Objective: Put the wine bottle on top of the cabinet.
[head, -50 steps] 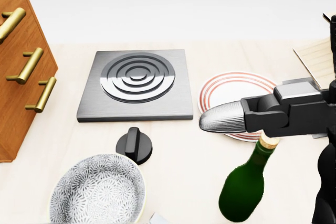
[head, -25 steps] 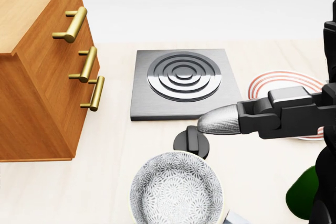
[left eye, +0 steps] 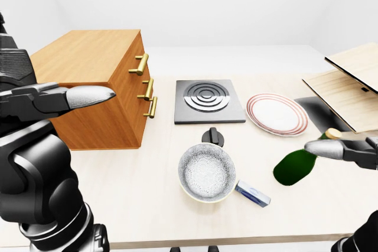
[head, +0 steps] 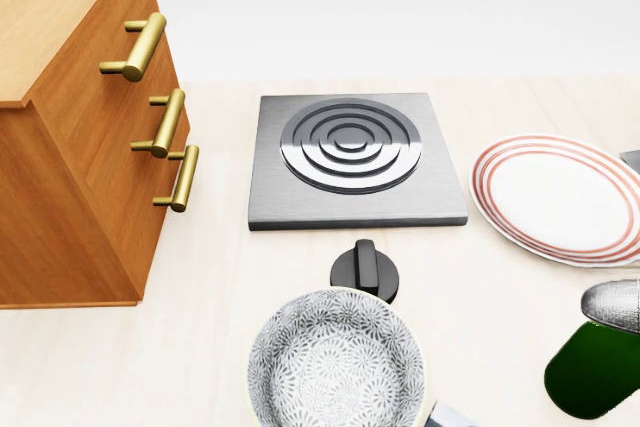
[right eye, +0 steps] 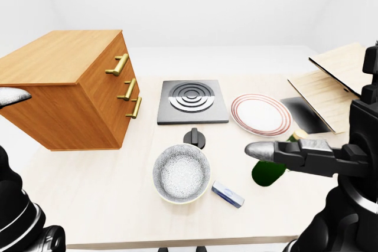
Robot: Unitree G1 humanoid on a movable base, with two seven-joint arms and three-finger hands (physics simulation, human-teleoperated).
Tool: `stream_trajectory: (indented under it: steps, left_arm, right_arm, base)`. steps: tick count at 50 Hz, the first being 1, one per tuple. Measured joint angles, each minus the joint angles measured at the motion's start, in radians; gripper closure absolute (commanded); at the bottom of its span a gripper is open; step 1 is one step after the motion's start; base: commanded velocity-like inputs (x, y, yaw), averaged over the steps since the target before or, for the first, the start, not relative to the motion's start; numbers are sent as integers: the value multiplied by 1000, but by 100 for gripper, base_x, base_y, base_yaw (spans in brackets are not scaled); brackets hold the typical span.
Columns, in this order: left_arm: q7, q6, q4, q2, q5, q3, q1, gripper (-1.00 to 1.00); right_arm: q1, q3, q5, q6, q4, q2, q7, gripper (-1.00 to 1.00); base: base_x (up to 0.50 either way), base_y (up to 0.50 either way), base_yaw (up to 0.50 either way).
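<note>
The green wine bottle (left eye: pixel 297 167) appears to lie on the table, with its corked neck pointing to the upper right. Only its body shows in the head view (head: pixel 592 375). My right hand (right eye: pixel 295 153) is open, with one silver-tipped finger stretched out over the bottle's neck; it does not grip the bottle. The wooden cabinet (left eye: pixel 94 81), with three brass handles, stands on the table at the left, and its top is bare. My left hand (left eye: pixel 77 97) is open and raised at the left, in front of the cabinet.
On the table are a grey hob plate (left eye: pixel 208 101), a black knob (left eye: pixel 212 137), a patterned bowl (left eye: pixel 207 172), a red-rimmed plate (left eye: pixel 277 114) and a small blue box (left eye: pixel 253 193). Wooden boards (left eye: pixel 348 84) and a dark pad (left eye: pixel 316 113) lie at the right.
The camera first swung left, bringing the cabinet into view. Since then my right hand has dropped down and right, leaving only a fingertip at the head view's right edge.
</note>
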State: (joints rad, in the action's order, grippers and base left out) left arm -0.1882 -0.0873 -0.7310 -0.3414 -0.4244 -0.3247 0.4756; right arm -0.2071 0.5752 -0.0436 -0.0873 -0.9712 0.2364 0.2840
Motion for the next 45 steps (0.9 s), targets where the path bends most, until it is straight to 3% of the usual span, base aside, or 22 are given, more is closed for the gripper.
stream_trajectory:
  steps: [7,16,31,45]
  left_arm:
    - [14,0,6,8,21,1,-6,-100]
    - [29,0,16,18,42,4,-16,-100]
    - [42,0,23,27,59,3,-28,-100]
    - [57,0,50,35,78,7,-44,-100]
  right_arm:
    - [104,160,-65,0,-25,-11,53,-100]
    - [212,266,-110,0,5,-50,93,-100]
    - [343,328,-127,0,162,-135,132,-100]
    - [393,318,-126,0,319,-163,129,-100]
  base:
    - [0,0,0]
    - [0,0,0]
    - [0,0,0]
    - [0,0,0]
